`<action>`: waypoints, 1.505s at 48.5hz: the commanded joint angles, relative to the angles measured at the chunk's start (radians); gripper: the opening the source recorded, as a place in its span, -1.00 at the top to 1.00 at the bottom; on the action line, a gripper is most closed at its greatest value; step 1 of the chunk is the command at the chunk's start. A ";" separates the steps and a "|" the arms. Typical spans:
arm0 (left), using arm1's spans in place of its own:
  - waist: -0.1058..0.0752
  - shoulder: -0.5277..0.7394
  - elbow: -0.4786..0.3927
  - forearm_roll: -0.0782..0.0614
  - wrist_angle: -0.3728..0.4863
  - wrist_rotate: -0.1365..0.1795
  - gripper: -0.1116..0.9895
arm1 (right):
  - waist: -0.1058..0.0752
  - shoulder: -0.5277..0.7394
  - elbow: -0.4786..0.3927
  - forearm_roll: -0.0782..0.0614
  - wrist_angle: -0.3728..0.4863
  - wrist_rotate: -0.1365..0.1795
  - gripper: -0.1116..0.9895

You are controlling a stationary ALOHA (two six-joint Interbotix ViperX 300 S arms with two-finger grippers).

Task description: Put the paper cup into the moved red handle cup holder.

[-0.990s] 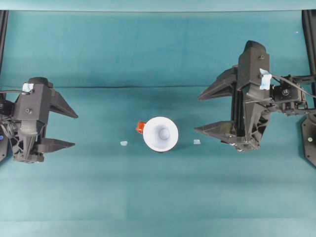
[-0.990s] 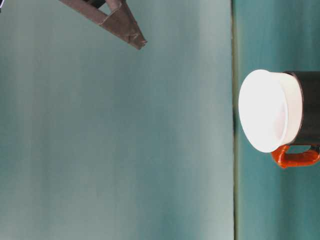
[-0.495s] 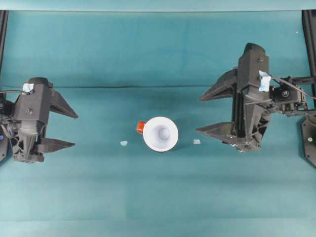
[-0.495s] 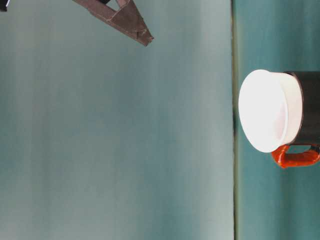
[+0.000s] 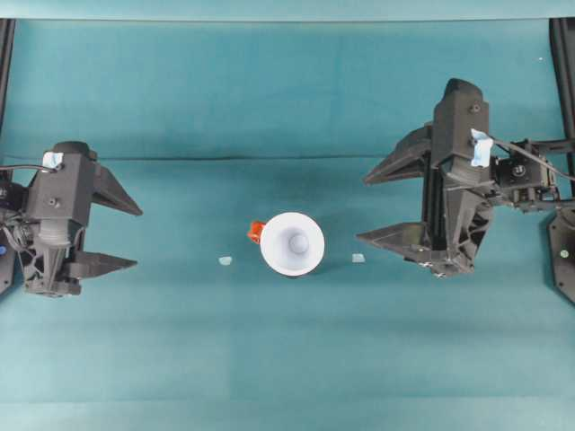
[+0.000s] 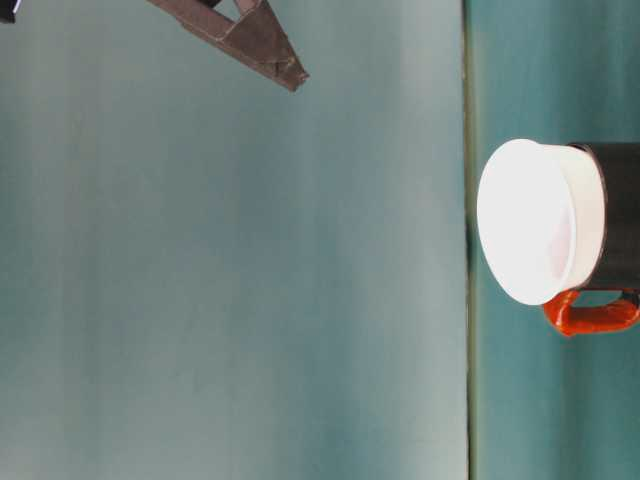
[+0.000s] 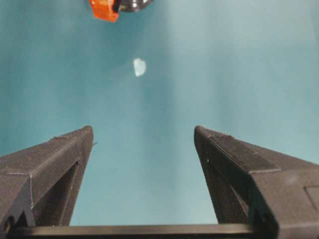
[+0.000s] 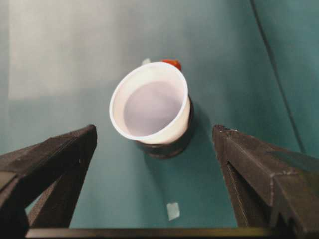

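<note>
**Q:** At the middle of the teal surface (image 5: 287,359), what is there?

**A:** A white cup (image 5: 292,243) sits upright inside the black holder (image 8: 167,147). The rim and upper wall of the cup stand proud of the holder. The holder's orange-red handle (image 5: 256,233) sticks out on the left side. The table-level view shows the same nesting: cup (image 6: 540,222) in holder (image 6: 622,215), handle (image 6: 590,315) beside it.

**Q:** Where are the arms?

**A:** Both stand well apart from the cup. The left end effector (image 5: 117,235) is at the far left, jaws spread wide, holding nothing. The right end effector (image 5: 382,205) is at the right, also spread wide and empty, with its tips pointing toward the cup. Its wrist view looks down at the cup (image 8: 150,103) between its two open fingers.

**Q:** Which step is this?

**A:** By my reading the placing is done: the cup is in the holder and nothing grips it. What remains is probably only for the arms to rest clear. If the cup needed seating deeper, a light press on the rim from above would do, but I cannot tell whether it is fully down.

**Q:** How much room is there to move?

**A:** Plenty. Two small pale scraps lie on the cloth, one left (image 5: 225,260) of the holder and one right (image 5: 358,258) of it, both apart from it. A seam runs across the cloth on the far side. Dark frame posts stand at the left and right edges.
</note>
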State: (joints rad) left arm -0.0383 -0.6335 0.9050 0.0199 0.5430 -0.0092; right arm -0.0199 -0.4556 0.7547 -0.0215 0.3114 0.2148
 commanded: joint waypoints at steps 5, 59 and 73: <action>-0.002 -0.002 -0.012 0.002 -0.008 -0.002 -0.81 | -0.003 -0.014 -0.008 0.000 -0.009 -0.005 -0.77; -0.003 0.009 -0.012 0.002 -0.008 -0.005 -0.81 | -0.008 -0.014 0.002 0.002 -0.011 -0.005 -0.77; -0.002 0.031 -0.018 0.002 -0.015 -0.005 -0.81 | -0.008 -0.014 0.003 0.002 -0.011 -0.005 -0.77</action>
State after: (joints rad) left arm -0.0383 -0.6059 0.9035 0.0199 0.5400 -0.0123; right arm -0.0261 -0.4556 0.7655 -0.0215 0.3099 0.2148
